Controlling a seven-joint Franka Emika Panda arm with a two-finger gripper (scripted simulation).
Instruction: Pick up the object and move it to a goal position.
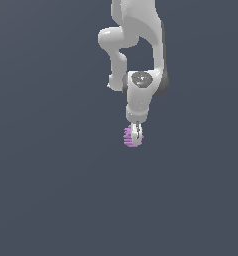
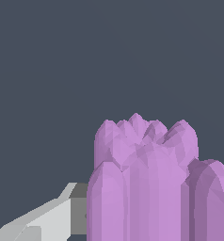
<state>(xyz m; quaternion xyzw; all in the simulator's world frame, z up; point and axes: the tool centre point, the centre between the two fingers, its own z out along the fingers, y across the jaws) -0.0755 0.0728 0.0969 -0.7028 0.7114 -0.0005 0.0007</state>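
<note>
Setting: plain dark grey-blue surface, no edges or goal marker visible. Item: the object (image 1: 128, 136), light-purple, ridged, between the fingers of the gripper (image 1: 136, 136); whether the fingers actually clamp it cannot be told. Handling, judged: light, rigid; grip across the ridged flanks, whose grooves should resist slipping.

The object (image 1: 128, 136) is light purple, ribbed with stacked ridges that show as paler and darker violet bands. The arm (image 1: 141, 30) is glossy white with dark grey joints. The gripper (image 1: 136, 134) is white; its finger (image 2: 48, 221) is white with a grey pad. The background is plain slate blue-grey.
</note>
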